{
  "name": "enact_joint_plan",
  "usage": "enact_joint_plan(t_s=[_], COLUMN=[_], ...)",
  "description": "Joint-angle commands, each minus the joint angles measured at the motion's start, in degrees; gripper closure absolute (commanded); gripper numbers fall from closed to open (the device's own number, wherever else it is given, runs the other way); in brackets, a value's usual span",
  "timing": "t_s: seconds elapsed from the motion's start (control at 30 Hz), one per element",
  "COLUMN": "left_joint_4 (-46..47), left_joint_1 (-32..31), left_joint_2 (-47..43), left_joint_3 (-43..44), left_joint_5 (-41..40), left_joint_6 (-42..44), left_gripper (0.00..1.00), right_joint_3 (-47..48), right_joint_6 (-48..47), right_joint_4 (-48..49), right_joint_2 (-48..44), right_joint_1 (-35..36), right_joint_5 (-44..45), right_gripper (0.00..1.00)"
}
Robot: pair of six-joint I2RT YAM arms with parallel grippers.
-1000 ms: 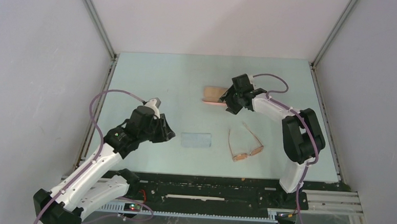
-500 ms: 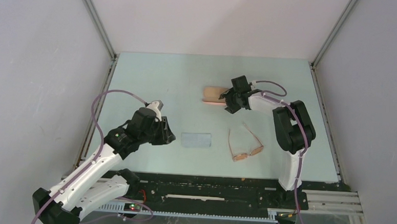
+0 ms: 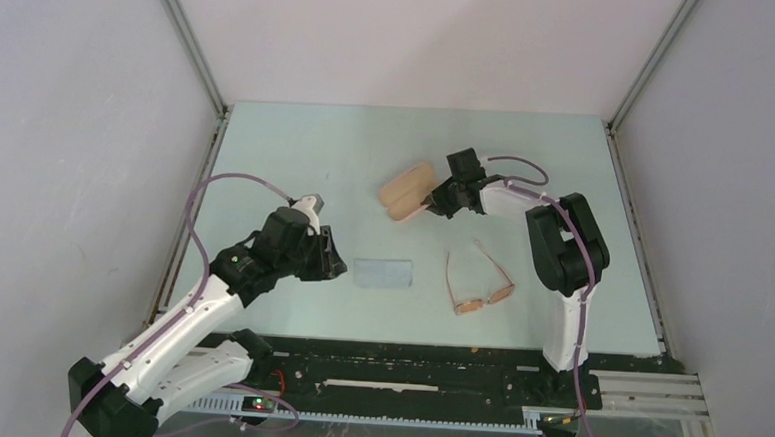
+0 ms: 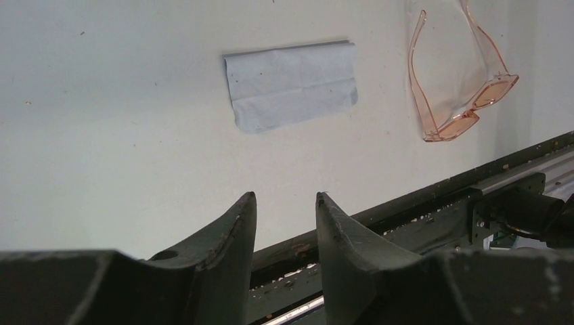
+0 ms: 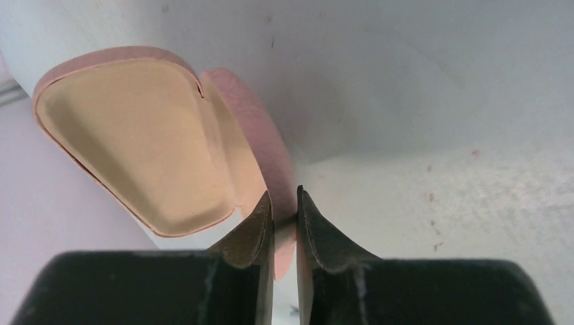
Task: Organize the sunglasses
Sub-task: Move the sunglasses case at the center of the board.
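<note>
The sunglasses (image 3: 472,305), thin orange-brown with amber lenses, lie open on the table at front right; the left wrist view shows them at top right (image 4: 455,126). The pink case (image 3: 405,191) lies open at mid back, its tan lining (image 5: 142,142) facing up. My right gripper (image 3: 432,203) is shut on the pink edge of the case (image 5: 284,203). My left gripper (image 3: 333,261) is open and empty (image 4: 285,198), hovering left of the light blue cloth (image 3: 383,273), apart from it.
The light blue cloth (image 4: 291,84) lies flat between my left gripper and the sunglasses. A black rail (image 3: 406,355) runs along the table's near edge, also in the left wrist view (image 4: 474,196). Grey walls close in the back and both sides.
The pink case is still open and shows its tan lining, now turned at an angle. My right gripper has shifted slightly left with it. My left gripper has barely moved.
</note>
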Motion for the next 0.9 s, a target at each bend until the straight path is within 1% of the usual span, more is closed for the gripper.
enact_joint_plan(t_s=[0.0,0.17,0.23,0.3,0.43,0.5,0.53,0.6,0.67,0.73,0.77,0.87], left_joint_4=[1.9,4.3,5.8,7.6,9.2,9.3,9.3,9.4,10.1,10.1,9.9,10.4], left_joint_1=[-0.2,-0.2,-0.2,-0.2,-0.3,-0.2,-0.2,-0.2,-0.2,-0.2,0.1,1.2], left_joint_2=[1.5,3.0,2.8,3.2,4.4,4.8,4.8,4.8,5.1,5.9,6.6,10.0], left_joint_3=[0.6,-1.8,-3.1,-4.6,-7.6,-8.3,-8.4,-8.6,-8.5,-7.9,-7.5,-6.4], left_joint_5=[0.8,0.1,1.0,2.8,3.0,2.8,2.7,2.8,4.4,3.6,3.1,2.1], left_joint_6=[-1.1,-5.9,-6.8,-7.4,-9.7,-10.1,-10.1,-9.7,-8.6,-8.1,-7.9,-7.3], left_gripper=[0.57,0.57,0.57,0.55,0.55,0.56,0.56,0.56,0.54,0.5,0.49,0.47], right_joint_3=[-0.6,-4.6,-5.4,-6.1,-7.6,-10.3,-11.7,-12.9,-13.7,-14.0,-14.1,-15.1], right_joint_6=[-3.8,-3.0,-2.6,-1.8,-1.1,0.3,0.8,0.3,-1.5,-4.6,-6.5,-12.7], right_joint_4=[2.2,6.1,7.1,7.9,9.3,13.5,14.9,14.4,13.2,12.1,10.0,4.8], right_joint_2=[-1.5,-2.3,-2.3,-2.2,-3.2,-5.1,-6.1,-8.1,-10.6,-13.3,-14.6,-19.7], right_joint_1=[2.8,5.2,5.7,6.1,6.6,6.4,6.4,6.6,6.6,6.4,6.4,7.4], right_joint_5=[-4.5,-6.5,-7.1,-8.0,-9.8,-11.8,-12.3,-12.3,-11.7,-11.6,-11.6,-8.4], right_gripper=[0.83,0.83,0.81,0.76,0.64,0.58,0.52,0.44,0.38,0.36,0.35,0.35])
